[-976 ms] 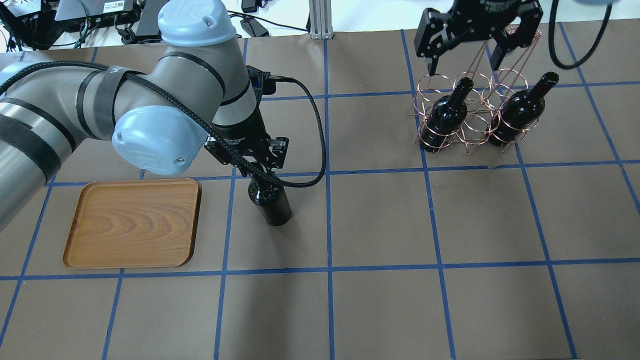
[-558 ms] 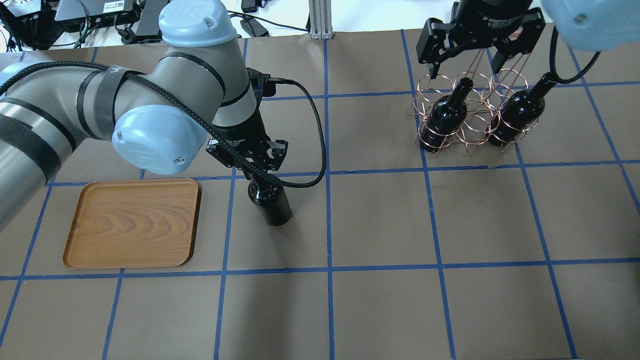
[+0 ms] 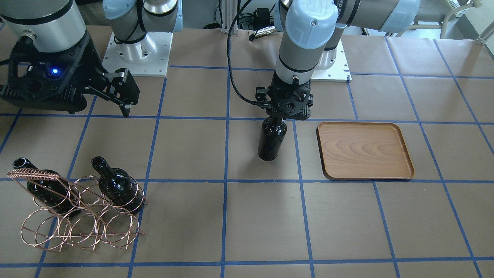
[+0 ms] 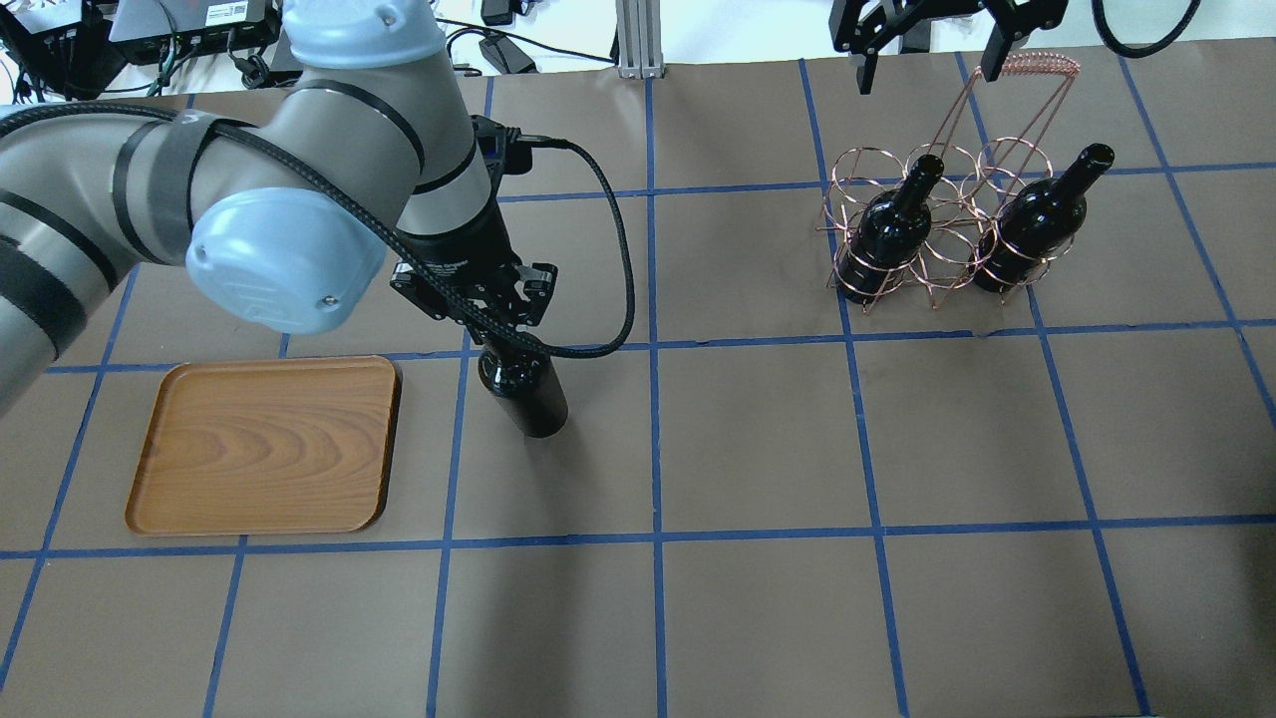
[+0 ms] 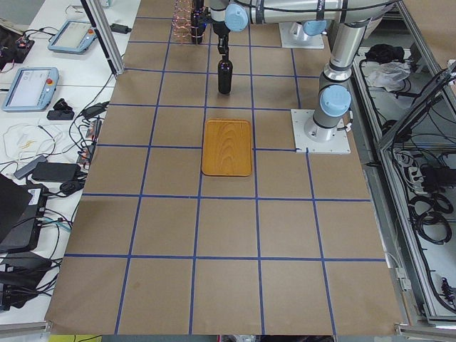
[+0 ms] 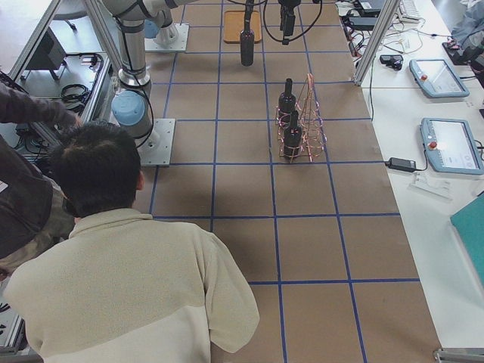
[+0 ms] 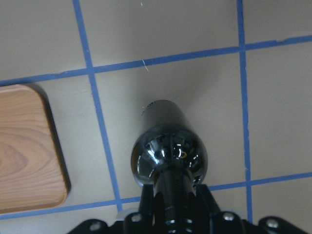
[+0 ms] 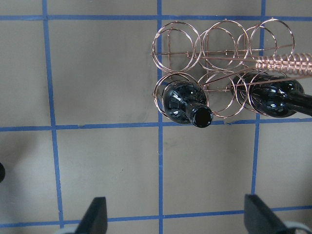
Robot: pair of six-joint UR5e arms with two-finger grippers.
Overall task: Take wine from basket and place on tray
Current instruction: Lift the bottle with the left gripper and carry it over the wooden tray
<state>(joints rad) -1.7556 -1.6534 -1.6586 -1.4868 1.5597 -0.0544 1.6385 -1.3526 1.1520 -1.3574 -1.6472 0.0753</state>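
My left gripper (image 4: 495, 321) is shut on the neck of a dark wine bottle (image 4: 525, 395) and holds it upright just right of the wooden tray (image 4: 264, 444). I cannot tell whether its base touches the table. The left wrist view shows the bottle (image 7: 168, 146) beside the tray's corner (image 7: 24, 151). The copper wire basket (image 4: 937, 234) stands at the far right with two bottles (image 4: 887, 234) (image 4: 1032, 224) in it. My right gripper (image 8: 178, 219) is wide open and empty, high above the basket (image 8: 219, 53).
Brown paper with a blue tape grid covers the table (image 4: 758, 558). Cables and devices lie beyond the far edge (image 4: 199, 25). Two people (image 6: 128, 265) stand at the table's end on the robot's right.
My left arm has carried the bottle a little left, towards the tray. My right gripper has pulled up and away from the basket's handle, still open.
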